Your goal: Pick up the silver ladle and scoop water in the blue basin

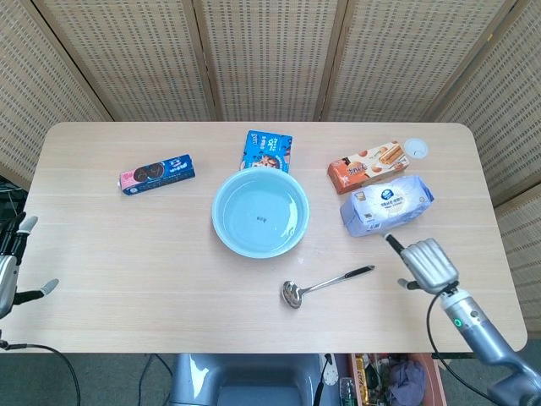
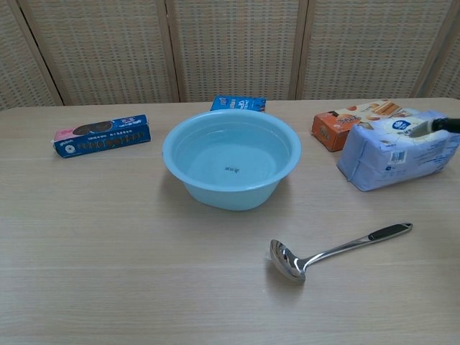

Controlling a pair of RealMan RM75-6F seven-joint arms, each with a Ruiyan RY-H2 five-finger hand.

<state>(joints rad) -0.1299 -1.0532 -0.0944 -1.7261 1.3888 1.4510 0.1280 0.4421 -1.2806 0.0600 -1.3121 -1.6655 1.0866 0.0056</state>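
The silver ladle (image 1: 325,284) with a black handle end lies flat on the table, its bowl toward the front of the light blue basin (image 1: 215,211). The basin holds water. In the chest view the ladle (image 2: 330,249) lies in front and to the right of the basin (image 2: 230,195). My right hand (image 1: 427,264) hovers over the table just right of the ladle's handle, fingers apart, holding nothing. Only one of its fingertips (image 2: 442,123) shows at the chest view's right edge. My left hand (image 1: 8,269) is off the table's left edge, fingers spread and empty.
A blue cookie box (image 1: 157,173) lies at the left. A blue snack box (image 1: 268,150) stands behind the basin. An orange biscuit box (image 1: 368,166), a tissue pack (image 1: 387,204) and a small white disc (image 1: 415,148) sit to the right.
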